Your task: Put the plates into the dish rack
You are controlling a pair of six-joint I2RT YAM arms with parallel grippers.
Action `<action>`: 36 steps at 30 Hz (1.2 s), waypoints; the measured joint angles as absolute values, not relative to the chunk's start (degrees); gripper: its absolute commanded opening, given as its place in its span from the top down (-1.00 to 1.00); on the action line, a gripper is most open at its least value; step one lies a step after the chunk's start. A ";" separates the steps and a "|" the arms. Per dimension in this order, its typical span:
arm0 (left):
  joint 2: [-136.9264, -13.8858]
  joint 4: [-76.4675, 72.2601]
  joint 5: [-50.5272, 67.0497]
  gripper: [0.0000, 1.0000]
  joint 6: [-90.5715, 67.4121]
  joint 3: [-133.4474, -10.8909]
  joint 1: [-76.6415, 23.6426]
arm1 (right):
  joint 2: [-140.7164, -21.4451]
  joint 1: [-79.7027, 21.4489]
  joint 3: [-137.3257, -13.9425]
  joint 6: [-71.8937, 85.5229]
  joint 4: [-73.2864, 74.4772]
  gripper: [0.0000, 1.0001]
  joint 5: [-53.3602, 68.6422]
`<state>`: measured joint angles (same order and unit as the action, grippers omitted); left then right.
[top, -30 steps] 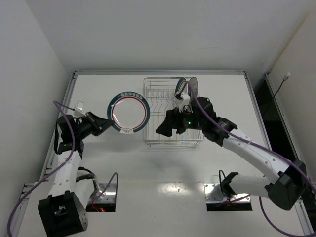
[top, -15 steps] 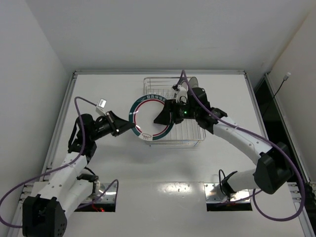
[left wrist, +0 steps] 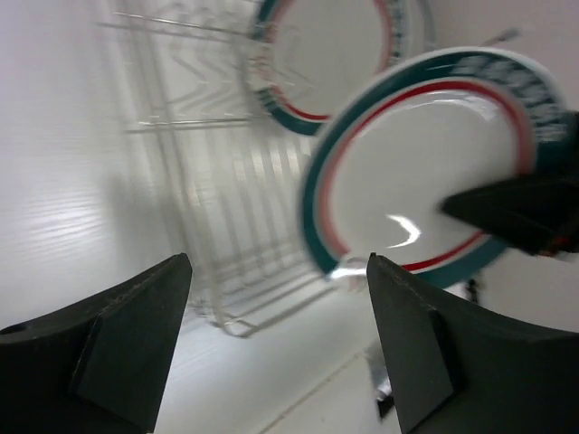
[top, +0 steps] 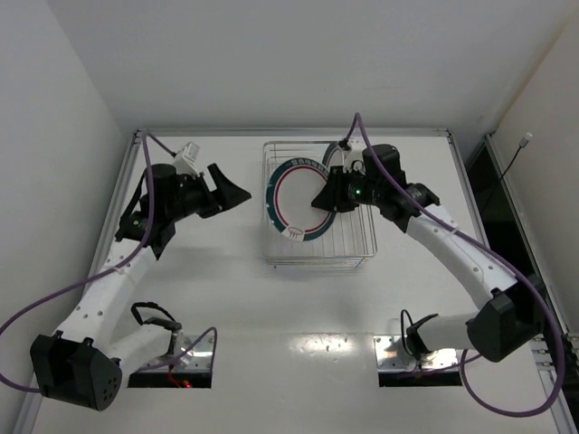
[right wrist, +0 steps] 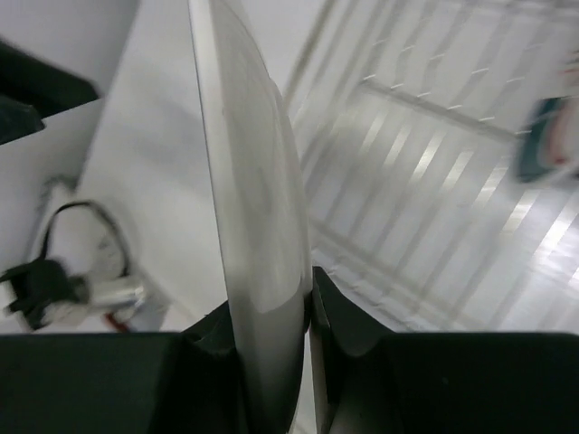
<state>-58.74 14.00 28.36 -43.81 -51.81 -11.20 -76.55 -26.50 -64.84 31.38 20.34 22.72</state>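
My right pincer (top: 327, 194) grips the plate (top: 297, 201) by its rim, tilted over the dish rack (top: 318, 261), not yet upright for slotting; my left pincer (top: 231, 186) stands wide, empty.

A white worktop (top: 298, 307) fills the scene, seen from above. A thin metal rim (top: 289, 132) runs along its back edge and down both sides. Plain white walls close it in: a back wall (top: 298, 63), a left wall (top: 45, 181) and a right wall (top: 552, 108). Between the worktop and the right wall lies a dark gap (top: 493, 194). A thin black cable with a white plug (top: 526, 139) hangs against the right wall. Two dark recesses, one left (top: 201, 366) and one right (top: 448, 371), sit in the worktop's near edge.
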 measured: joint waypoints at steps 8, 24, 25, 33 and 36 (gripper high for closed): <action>-62.24 31.48 5.15 -0.52 -32.56 -56.05 -8.64 | -80.18 -25.41 -81.41 25.30 35.90 1.00 -2.39; -55.70 34.15 -16.36 -0.64 -29.98 -53.06 -8.51 | -105.49 -27.97 -98.08 21.17 42.24 1.00 -23.49; -56.01 34.17 -16.34 -0.64 -29.98 -53.06 -8.51 | -106.61 -28.29 -98.65 21.17 42.48 1.00 -24.10; -57.21 34.20 -16.08 -0.64 -29.63 -53.06 -8.51 | -114.24 -29.82 -106.91 22.04 44.77 0.86 -29.87; -57.23 34.20 -15.97 -0.64 -29.36 -53.06 -8.51 | -117.36 -29.82 -107.66 23.20 44.77 0.86 -29.74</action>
<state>-57.23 34.20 -15.97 -29.36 -53.06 -8.51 -117.36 -29.82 -107.66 23.20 44.77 -29.74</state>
